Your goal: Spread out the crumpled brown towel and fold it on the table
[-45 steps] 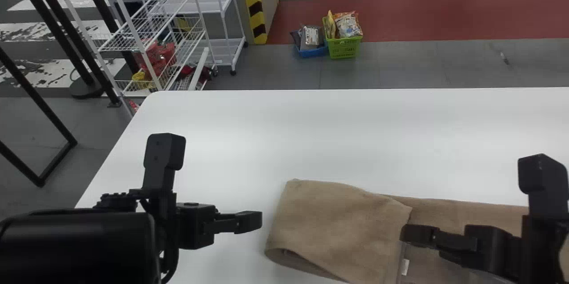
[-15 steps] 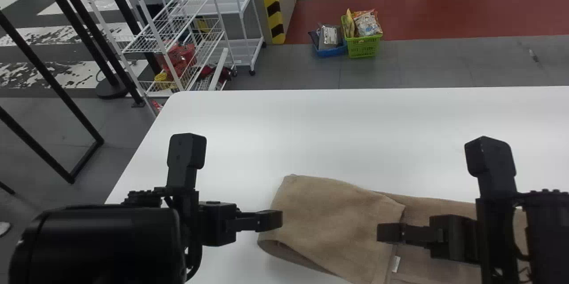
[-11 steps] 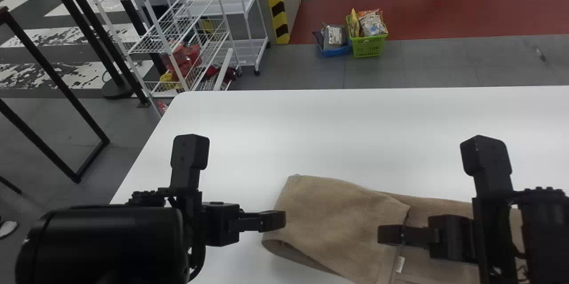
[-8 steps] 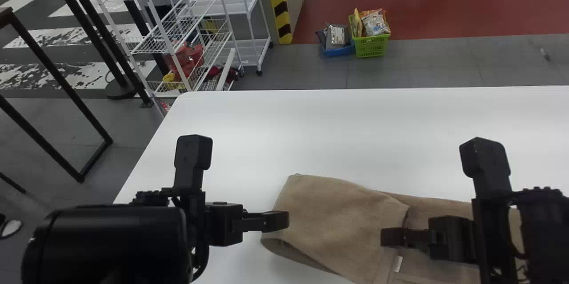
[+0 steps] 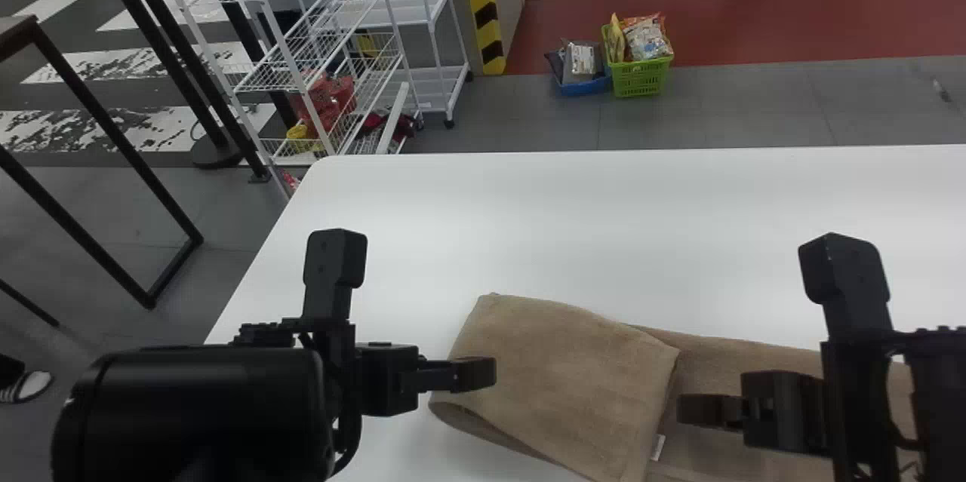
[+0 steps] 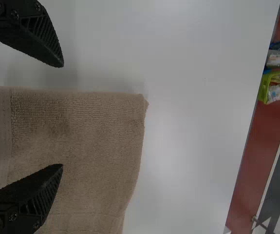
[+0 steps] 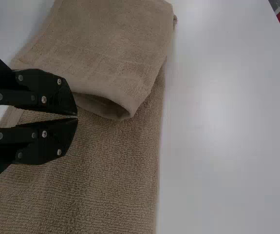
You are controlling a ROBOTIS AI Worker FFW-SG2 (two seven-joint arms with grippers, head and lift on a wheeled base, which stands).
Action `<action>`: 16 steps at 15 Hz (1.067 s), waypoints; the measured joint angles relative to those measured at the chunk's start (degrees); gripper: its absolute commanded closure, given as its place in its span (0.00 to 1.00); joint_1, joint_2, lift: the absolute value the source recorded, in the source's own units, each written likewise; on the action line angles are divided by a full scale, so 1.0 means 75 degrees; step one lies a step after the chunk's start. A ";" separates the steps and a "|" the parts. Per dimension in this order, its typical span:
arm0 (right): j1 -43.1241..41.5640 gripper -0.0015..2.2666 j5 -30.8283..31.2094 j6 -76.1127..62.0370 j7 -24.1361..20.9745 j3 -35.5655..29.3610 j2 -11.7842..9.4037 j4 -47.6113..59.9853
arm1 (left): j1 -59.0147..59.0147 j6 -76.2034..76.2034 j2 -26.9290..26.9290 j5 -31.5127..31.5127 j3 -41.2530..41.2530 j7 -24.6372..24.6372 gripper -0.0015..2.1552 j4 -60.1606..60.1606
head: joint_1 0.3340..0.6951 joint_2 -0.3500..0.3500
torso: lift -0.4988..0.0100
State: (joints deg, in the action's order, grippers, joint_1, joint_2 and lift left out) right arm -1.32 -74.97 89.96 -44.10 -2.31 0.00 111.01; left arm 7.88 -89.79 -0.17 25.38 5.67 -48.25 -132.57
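Right end effector (image 7: 76,117) moved left: closed, nothing visibly gripped. Left end effector (image 6: 63,116) wide open, empty at brown towel's (image 5: 558,384) left edge. Folding underway; next likely: lower left, pinch edge.

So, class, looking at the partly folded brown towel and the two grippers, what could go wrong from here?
The left gripper stands open at the folded end of the brown towel; closing there might catch only the upper layer and undo the fold.
The right gripper, its fingers shut, is near the flap's gaping edge and could snag it.
The flap lies askew, so another fold may come out uneven.
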 measured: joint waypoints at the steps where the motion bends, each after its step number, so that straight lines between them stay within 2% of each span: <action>1: 0.0032 0.70 -0.0038 0.0000 0.0020 -0.0060 0.0000 0.0061 | 0.0000 0.0000 0.0000 -0.0002 -0.0015 0.0000 0.04 -0.0008 | 1.00 0.87 | 0.73; 2: 0.0082 0.69 -0.0077 0.0000 0.0024 -0.0127 0.0000 0.0159 | -0.0001 0.0000 0.0000 -0.0002 -0.0020 0.0000 0.04 -0.0014 | 1.00 0.86 | 0.73; 3: 0.0123 0.45 -0.0105 0.0000 0.0029 -0.0170 0.0000 0.0254 | -0.0005 0.0000 0.0000 -0.0003 -0.0020 0.0000 0.04 -0.0017 | 1.00 0.86 | 0.73; 4: 0.0151 0.16 -0.0150 0.0000 0.0024 -0.0199 0.0000 0.0324 | -0.0014 0.0000 0.0000 -0.0002 -0.0022 0.0000 0.04 -0.0019 | 1.00 0.86 | 0.73; 5: 0.0157 0.07 -0.0178 0.0000 0.0012 -0.0201 0.0000 0.0361 | -0.0026 0.0000 0.0000 -0.0001 -0.0035 0.0000 0.04 -0.0019 | 1.00 0.86 | 0.73; 16: -0.0028 0.09 0.0117 0.0000 0.0177 0.0354 0.0000 -0.0088 | -0.0002 0.0000 0.0000 -0.0043 -0.0033 -0.0002 0.04 0.0018 | 1.00 0.90 | 0.73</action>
State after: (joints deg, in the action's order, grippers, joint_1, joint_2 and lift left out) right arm -1.53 -74.10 89.96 -42.78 0.35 0.00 110.35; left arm 7.87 -89.79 -0.18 25.06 5.42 -48.27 -132.43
